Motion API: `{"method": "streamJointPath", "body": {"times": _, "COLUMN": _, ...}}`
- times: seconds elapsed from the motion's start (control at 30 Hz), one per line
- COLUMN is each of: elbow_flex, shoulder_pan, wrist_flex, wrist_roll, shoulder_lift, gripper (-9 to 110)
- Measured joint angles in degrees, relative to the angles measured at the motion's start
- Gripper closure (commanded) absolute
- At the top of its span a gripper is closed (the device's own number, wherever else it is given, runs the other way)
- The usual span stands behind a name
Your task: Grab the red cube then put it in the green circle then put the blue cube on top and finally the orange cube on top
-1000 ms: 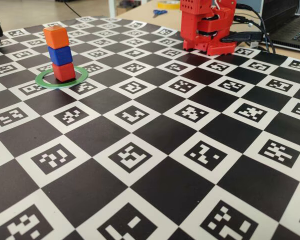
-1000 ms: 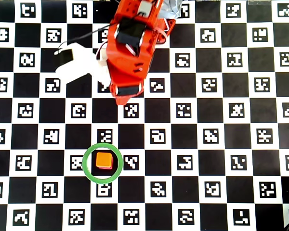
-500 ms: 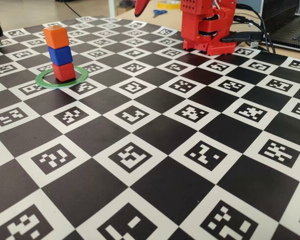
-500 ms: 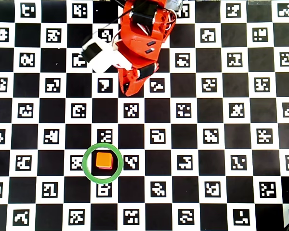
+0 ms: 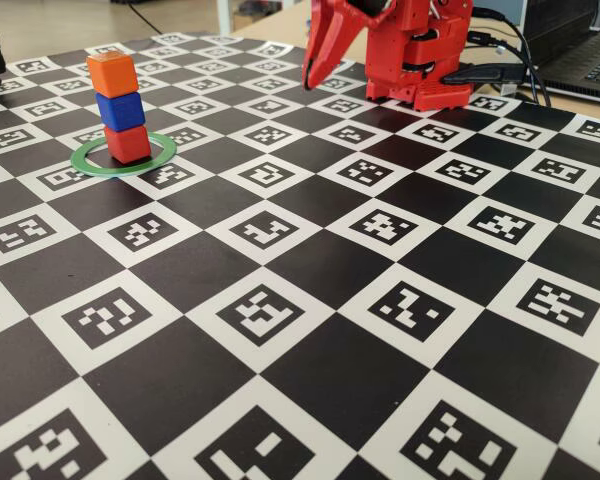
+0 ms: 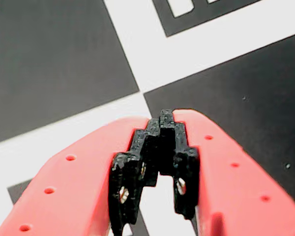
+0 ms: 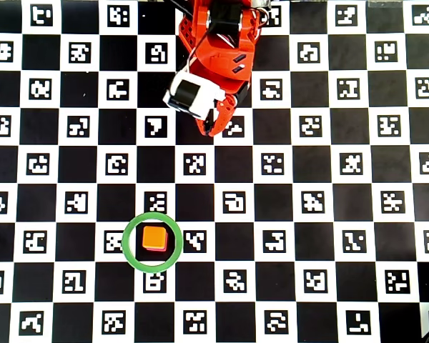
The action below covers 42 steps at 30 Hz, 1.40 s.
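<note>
there, matte red cube [image 5: 128, 143], blue cube [image 5: 120, 110], orange cube [image 5: 112, 73] stacked; tool [image 6: 160, 115] clenched, empty.

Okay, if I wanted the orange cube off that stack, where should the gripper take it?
Probably by two opposite side faces of the orange cube, coming straight down from above: it tops the stack, sides bare. The gripper would have to open first.

No readable words, brand names, labels or numbers showing anywhere. Only black-and-white square marker codes [image 7: 194, 163] sitting in the white squares of the checkered board [image 5: 310, 360] covering the tabletop, each carrying a different blocky pattern, not legible as letters or digits. Nothing printed showing on the cubes or the arm.
</note>
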Motion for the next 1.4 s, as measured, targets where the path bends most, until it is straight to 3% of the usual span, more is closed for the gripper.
{"method": "streamJointPath", "body": {"times": 0.53, "elbow_flex": 4.39, "shoulder_pan": -1.05, "wrist_flex": 5.10, "wrist_roll": -9.67, "shoulder_lift": 2.11, "gripper": 107}}
{"method": "streamJointPath", "body": {"times": 1.4, "elbow_flex": 4.39, "shoulder_pan": -1.05, "wrist_flex": 5.19, "wrist_roll": -10.28, "shoulder_lift": 2.11, "gripper": 107}}
